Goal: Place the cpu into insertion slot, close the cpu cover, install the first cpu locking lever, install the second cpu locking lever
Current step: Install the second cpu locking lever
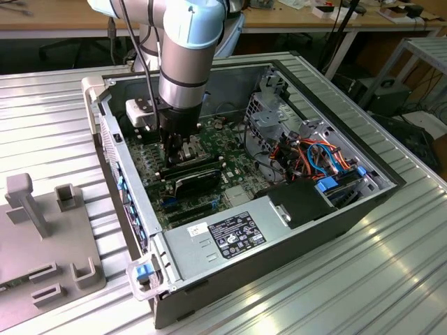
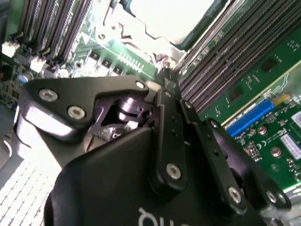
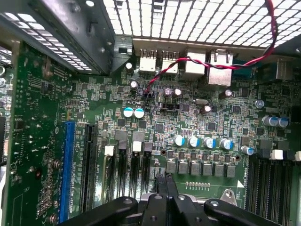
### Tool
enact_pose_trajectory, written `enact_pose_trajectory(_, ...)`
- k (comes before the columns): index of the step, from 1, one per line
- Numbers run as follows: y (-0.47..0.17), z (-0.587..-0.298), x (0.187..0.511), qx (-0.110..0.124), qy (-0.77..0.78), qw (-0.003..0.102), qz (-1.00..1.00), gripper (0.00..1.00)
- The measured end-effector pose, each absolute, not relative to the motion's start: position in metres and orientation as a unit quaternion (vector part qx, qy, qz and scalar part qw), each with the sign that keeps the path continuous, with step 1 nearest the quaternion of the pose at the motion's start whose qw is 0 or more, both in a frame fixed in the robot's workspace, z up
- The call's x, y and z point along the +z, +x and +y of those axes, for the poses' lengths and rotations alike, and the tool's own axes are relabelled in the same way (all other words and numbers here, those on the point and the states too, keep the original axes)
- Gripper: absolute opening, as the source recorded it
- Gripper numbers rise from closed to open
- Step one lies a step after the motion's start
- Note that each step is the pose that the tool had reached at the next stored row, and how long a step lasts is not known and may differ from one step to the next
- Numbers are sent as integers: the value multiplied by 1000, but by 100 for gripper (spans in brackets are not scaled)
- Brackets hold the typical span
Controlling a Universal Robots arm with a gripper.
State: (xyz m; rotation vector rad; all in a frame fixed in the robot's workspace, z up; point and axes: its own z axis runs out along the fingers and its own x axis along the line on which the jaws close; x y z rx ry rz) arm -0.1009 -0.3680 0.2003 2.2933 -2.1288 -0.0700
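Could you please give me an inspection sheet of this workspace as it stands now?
Surface: ribbed metal table carrying an open computer case.
Job's things: cpu shows its pale top, with the metal cover at its edge; whether it is latched cannot be told.
Clutter: grey fixture on the table at the exterior view's left.
Gripper: gripper is low inside the case, just over the green board, near the cpu.
Cables: orange and blue cables bundled in the case; a red-black wire crosses the board.
Surroundings: wooden benches behind the table.
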Motion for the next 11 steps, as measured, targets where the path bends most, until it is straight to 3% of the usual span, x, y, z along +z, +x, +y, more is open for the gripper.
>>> enact_pose_trajectory(11, -101, -368, 205, -22, 733, 6, -680, 11)
